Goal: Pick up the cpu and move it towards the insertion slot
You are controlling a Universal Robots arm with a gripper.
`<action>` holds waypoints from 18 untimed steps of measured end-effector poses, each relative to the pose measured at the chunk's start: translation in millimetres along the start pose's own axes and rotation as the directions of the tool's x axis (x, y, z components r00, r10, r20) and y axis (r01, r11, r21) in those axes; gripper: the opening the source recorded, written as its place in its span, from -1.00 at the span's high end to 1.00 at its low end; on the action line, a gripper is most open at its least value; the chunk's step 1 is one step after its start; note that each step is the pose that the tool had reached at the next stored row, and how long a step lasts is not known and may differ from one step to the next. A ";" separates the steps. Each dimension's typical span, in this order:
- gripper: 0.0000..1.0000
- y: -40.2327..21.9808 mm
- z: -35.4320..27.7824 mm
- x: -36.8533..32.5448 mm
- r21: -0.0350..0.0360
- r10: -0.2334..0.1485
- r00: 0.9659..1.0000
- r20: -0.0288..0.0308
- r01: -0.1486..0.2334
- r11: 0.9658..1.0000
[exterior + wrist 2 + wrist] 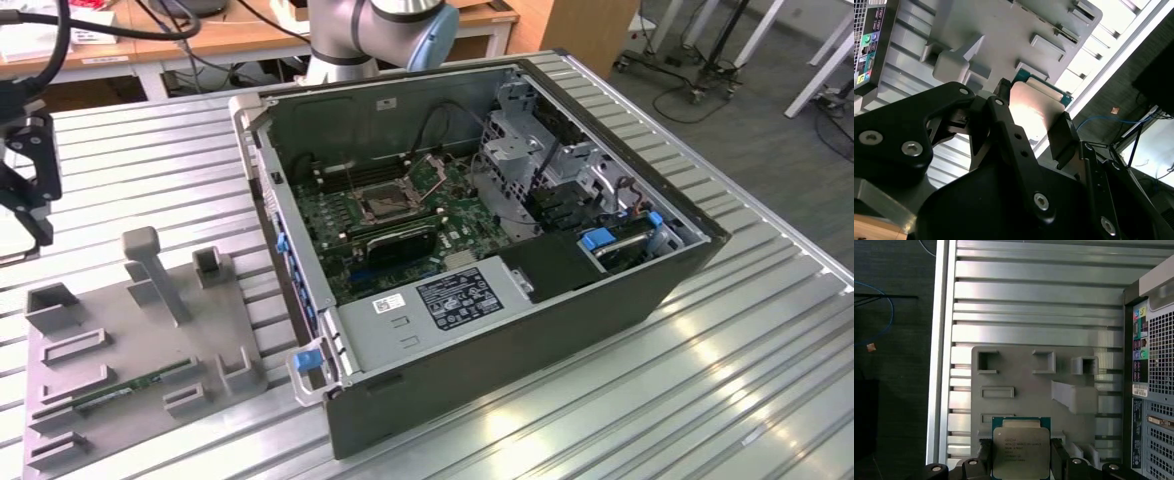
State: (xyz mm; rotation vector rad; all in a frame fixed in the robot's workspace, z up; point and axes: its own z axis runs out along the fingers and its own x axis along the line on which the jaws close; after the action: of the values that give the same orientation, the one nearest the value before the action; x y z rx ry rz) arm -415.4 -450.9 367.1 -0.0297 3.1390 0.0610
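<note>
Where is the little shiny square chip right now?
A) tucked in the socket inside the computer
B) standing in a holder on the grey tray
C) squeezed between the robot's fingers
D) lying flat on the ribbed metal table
C: in the first wrist view the cpu sits clamped between the two black fingers of the gripper, with the grey tray behind it.
</note>
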 end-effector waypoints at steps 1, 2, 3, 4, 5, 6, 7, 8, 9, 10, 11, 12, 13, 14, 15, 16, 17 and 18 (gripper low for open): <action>-0.09 0.0 0.0 -0.8 0.000 0.000 1.000 0.000 0.000 1.000; -0.09 0.0 0.0 -1.5 0.000 0.000 1.000 0.000 0.000 1.000; -0.09 0.0 0.0 -2.2 0.000 0.000 1.000 0.000 0.000 1.000; -0.09 -0.1 0.0 -3.0 0.000 0.000 1.000 0.000 0.000 1.000; -0.09 -0.1 0.0 -3.8 0.000 0.000 1.000 0.000 0.000 1.000; -0.09 -0.1 -0.1 -4.6 0.000 0.000 1.000 0.000 0.000 1.000; -0.09 -0.1 0.0 -5.4 0.000 0.000 1.000 0.000 0.000 1.000; -0.09 -0.1 0.0 -6.3 0.000 0.000 1.000 0.000 0.000 1.000; -0.09 -0.1 0.0 -7.1 0.000 0.000 1.000 0.000 0.000 1.000; -0.09 -0.1 0.0 -8.0 0.000 0.000 1.000 0.000 0.000 1.000; -0.09 -0.2 0.0 -9.0 0.000 0.000 1.000 0.000 0.000 1.000; -0.09 -0.2 0.0 -9.9 0.000 0.000 1.000 0.000 0.000 1.000; -0.09 -0.2 0.0 -10.9 0.000 0.000 1.000 0.000 0.000 1.000; -0.09 -0.2 0.0 -11.8 0.000 0.000 1.000 0.000 0.000 1.000; -0.09 -0.2 0.0 -12.9 0.000 0.000 1.000 0.000 0.000 1.000; -0.09 -0.3 0.0 -14.0 0.000 0.000 1.000 0.000 0.000 1.000; -0.09 -0.3 0.0 -15.1 0.000 0.000 1.000 0.000 0.000 1.000; -0.09 -0.3 0.0 -16.2 0.000 0.000 1.000 0.000 0.000 1.000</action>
State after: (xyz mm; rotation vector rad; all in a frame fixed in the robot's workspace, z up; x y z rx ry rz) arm -399.2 -450.9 367.0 -0.0296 3.1390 0.0611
